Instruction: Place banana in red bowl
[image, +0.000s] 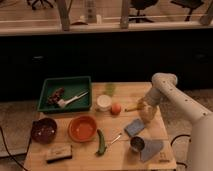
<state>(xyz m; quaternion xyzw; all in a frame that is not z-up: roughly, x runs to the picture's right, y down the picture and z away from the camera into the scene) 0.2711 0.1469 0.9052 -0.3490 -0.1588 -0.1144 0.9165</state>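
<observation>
The banana (132, 107) is a small yellow curved fruit lying on the wooden table (85, 150), right of the round orange fruit (116, 108). The red bowl (82, 128) sits empty at the table's front middle, left and nearer than the banana. My gripper (144, 112) hangs from the white arm (165, 87) at the table's right side, low over the surface and right at the banana's right end. I cannot tell whether it touches the banana.
A green tray (66, 93) with utensils sits back left. A white cup (104, 102), dark bowl (44, 130), green vegetable (101, 142), blue sponge (135, 127), metal cup (137, 144), grey cloth (153, 149) and a block (59, 154) also lie on the table.
</observation>
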